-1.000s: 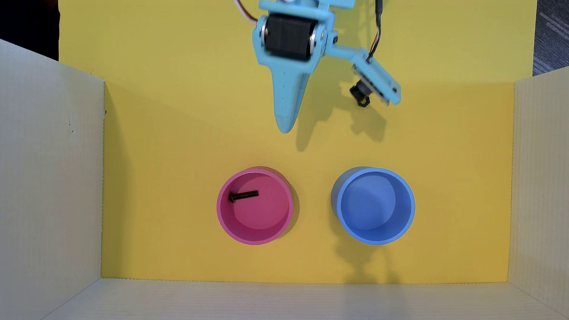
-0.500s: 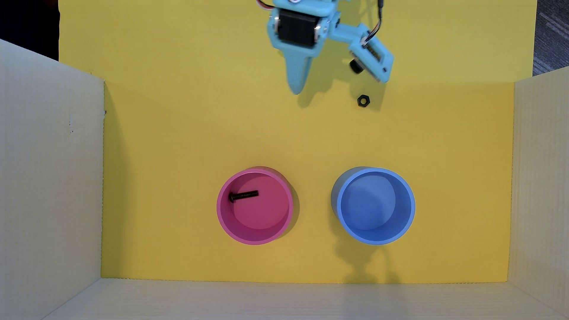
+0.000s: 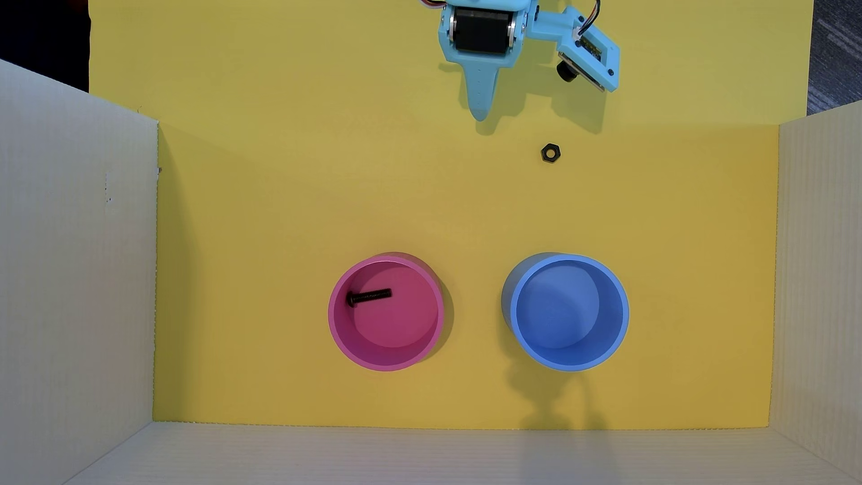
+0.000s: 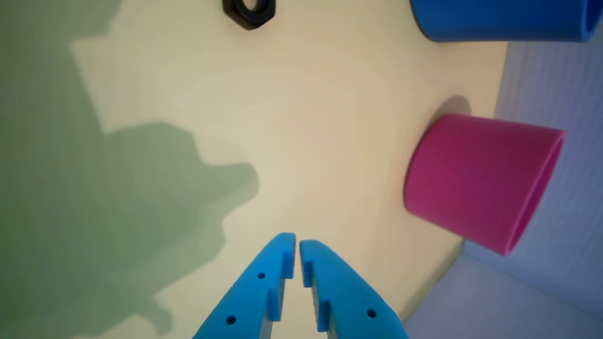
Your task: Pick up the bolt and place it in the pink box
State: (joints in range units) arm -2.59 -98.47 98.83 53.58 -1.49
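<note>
The black bolt (image 3: 369, 297) lies flat inside the pink box (image 3: 336, 322), near its upper left wall, in the overhead view. The pink box shows from the side in the wrist view (image 4: 476, 179), where the bolt is hidden. My light blue gripper (image 3: 480, 114) is at the top of the overhead view, far from both containers. In the wrist view the gripper (image 4: 297, 245) has its fingertips almost touching with nothing between them, above bare yellow floor.
A black hex nut (image 3: 550, 153) lies on the yellow floor just right of the gripper tip; it also shows in the wrist view (image 4: 249, 12). A blue round container (image 3: 515, 322) stands right of the pink box. White cardboard walls (image 3: 74, 280) bound left, right and bottom.
</note>
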